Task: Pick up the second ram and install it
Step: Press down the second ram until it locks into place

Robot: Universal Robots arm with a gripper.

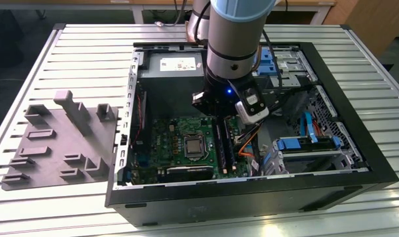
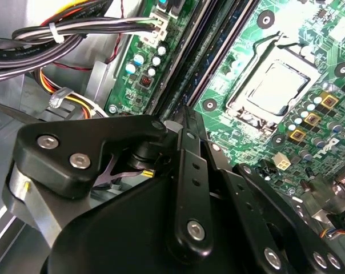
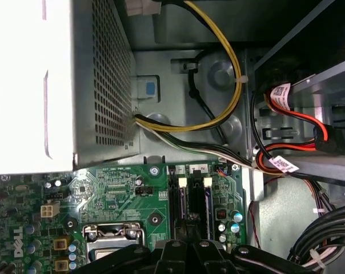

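The second ram (image 1: 222, 144) is a thin dark stick standing on edge in a memory slot on the green motherboard (image 1: 176, 143), to the right of the processor socket (image 1: 195, 147) in the exterior view. The second wrist view looks along its top edge (image 2: 211, 60), between black slot rails. My gripper (image 2: 183, 114) is shut, with its fingertips down at the stick's far end, toward the power supply. I cannot tell whether they clamp the stick or only touch it. In the exterior view the gripper (image 1: 219, 117) hangs low inside the open case.
The black computer case (image 1: 357, 173) lies open on a slatted metal table (image 1: 87, 49). Inside it are a grey power supply (image 1: 169, 66), cable bundles (image 2: 58, 34) and blue-latched drive bays (image 1: 305, 143). A grey fixture plate with upright blocks (image 1: 61, 143) lies on the exterior view's left.
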